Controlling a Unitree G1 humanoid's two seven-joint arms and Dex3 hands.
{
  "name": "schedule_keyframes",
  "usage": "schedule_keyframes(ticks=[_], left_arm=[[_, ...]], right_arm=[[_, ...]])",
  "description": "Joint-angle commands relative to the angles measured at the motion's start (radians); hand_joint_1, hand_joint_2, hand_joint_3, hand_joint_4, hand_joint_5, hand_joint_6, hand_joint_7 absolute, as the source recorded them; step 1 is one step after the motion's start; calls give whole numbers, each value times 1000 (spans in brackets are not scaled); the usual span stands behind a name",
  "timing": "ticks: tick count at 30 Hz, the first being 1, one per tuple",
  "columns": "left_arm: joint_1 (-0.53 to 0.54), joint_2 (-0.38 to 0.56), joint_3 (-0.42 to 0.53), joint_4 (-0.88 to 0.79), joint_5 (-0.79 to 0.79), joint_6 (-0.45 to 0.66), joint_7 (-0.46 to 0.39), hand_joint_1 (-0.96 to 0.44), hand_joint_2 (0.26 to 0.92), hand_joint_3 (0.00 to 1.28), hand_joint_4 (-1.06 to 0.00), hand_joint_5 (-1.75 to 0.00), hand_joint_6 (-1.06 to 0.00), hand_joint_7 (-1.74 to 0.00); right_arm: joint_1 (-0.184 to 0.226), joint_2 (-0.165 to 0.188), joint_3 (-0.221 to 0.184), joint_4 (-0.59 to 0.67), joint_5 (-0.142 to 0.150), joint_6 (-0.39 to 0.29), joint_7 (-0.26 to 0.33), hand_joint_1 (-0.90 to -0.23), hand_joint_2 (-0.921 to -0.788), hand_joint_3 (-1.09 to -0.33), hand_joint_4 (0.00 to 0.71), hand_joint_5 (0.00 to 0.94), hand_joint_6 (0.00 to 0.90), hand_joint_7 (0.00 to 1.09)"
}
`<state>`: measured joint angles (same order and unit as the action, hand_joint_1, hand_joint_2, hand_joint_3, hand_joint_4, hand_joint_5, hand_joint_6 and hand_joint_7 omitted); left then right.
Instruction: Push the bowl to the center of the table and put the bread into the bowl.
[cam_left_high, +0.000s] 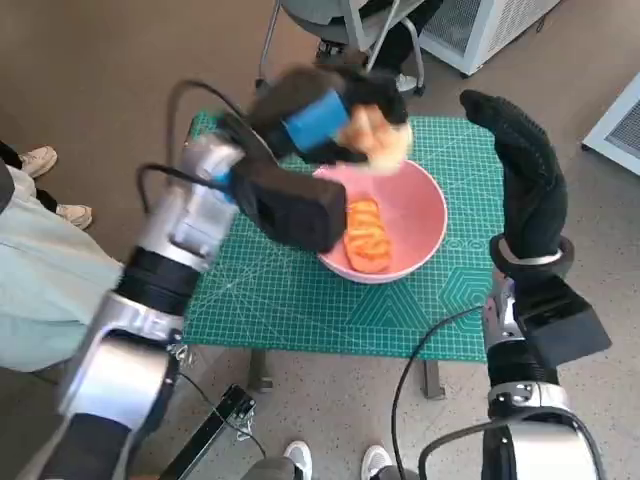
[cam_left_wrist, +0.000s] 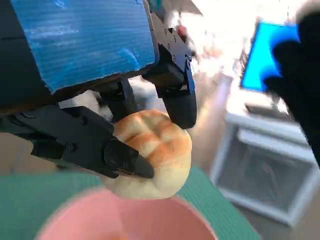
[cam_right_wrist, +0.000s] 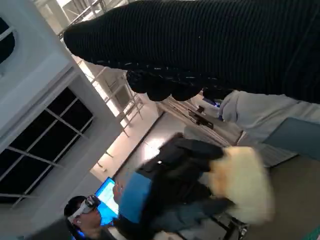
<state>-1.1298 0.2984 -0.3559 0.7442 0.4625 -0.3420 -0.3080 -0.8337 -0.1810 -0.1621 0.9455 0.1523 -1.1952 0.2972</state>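
Two pieces of bread are in play: an orange-glazed loaf (cam_left_high: 366, 234) already lies inside the pink bowl (cam_left_high: 425, 222), and a pale round bun (cam_left_wrist: 155, 152) is held in the left hand (cam_left_high: 318, 118) above the bowl's far rim. The left wrist view shows that hand's black fingers (cam_left_wrist: 117, 155) clamped on both sides of the bun, with the bowl's pink rim just below it. The bowl sits on the green cutting mat (cam_left_high: 270, 290) that covers the worktop, near the middle and slightly toward the robot's right, so I judge the pushing step done or close to done. What seems left is to bring the bun a little further over the bowl, lower it and let go; the bun hangs over the rim, not over the middle, so an early release might send it onto the mat. The right hand (cam_left_high: 525, 175) in its black glove stands upright just beside the bowl on the robot's right, holding nothing, fingers extended. In the right wrist view a person with a headset sits by a blue screen (cam_right_wrist: 106, 192). No brand, label or readable writing shows anywhere; the mat carries only pale grid lines and printed outlines.
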Motion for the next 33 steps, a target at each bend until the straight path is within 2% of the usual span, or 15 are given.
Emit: schedule_keyframes(ticks=[1, 2, 5, 10, 15, 20, 25, 27, 30, 33], left_arm=[[5, -27, -27, 52, -14, 86, -127, -48, 897, 90, -332, -487, -276, -768], [1, -31, -29, 59, -14, 104, -149, -50, 886, 81, -262, -337, -211, -691], [3, -33, -28, 52, -19, 146, -197, -56, 867, 65, -167, -128, -127, -578], [20, -26, -10, 32, -38, 157, -241, -98, 845, 49, -64, -22, -66, -511], [53, -28, 65, 49, -126, 53, -200, -174, 843, 44, -32, -4, -55, -499], [86, -45, 176, 77, -242, -101, -116, -271, 861, 42, -67, -15, -73, -484], [144, -86, 306, 64, -374, -247, -2, -331, 908, 36, -191, -18, -214, -350], [174, -105, 343, 32, -413, -282, 34, -364, 916, 66, -248, -28, -270, -326], [221, -136, 378, -42, -468, -310, 69, -369, 919, 114, -290, -36, -300, -318], [275, -165, 397, -146, -512, -301, 94, -349, 920, 160, -312, -31, -251, -404]], right_arm=[[22, -7, -1, -1, 4, 14, 7, -582, -921, -742, 321, 1, 31, 833], [22, -8, -1, -4, 6, 15, 8, -579, -921, -743, 321, 1, 31, 833], [24, -10, -1, -12, 13, 20, 12, -573, -921, -746, 321, 1, 31, 833], [25, -13, -3, -27, 24, 30, 17, -567, -921, -748, 321, 1, 31, 832], [23, -10, -3, -51, 28, 42, 15, -583, -921, -744, 321, 1, 31, 832], [15, -6, -3, -74, 25, 63, 6, -589, -921, -735, 321, 1, 30, 836], [5, -2, -7, -99, 11, 94, -19, -566, -921, -738, 325, 3, 30, 835], [3, -1, -9, -112, 1, 108, -35, -545, -921, -742, 330, 5, 30, 831], [4, 3, -9, -138, -21, 128, -64, -526, -921, -749, 336, 7, 28, 825], [4, 4, -5, -171, -46, 150, -95, -517, -921, -759, 337, 7, 28, 814]])
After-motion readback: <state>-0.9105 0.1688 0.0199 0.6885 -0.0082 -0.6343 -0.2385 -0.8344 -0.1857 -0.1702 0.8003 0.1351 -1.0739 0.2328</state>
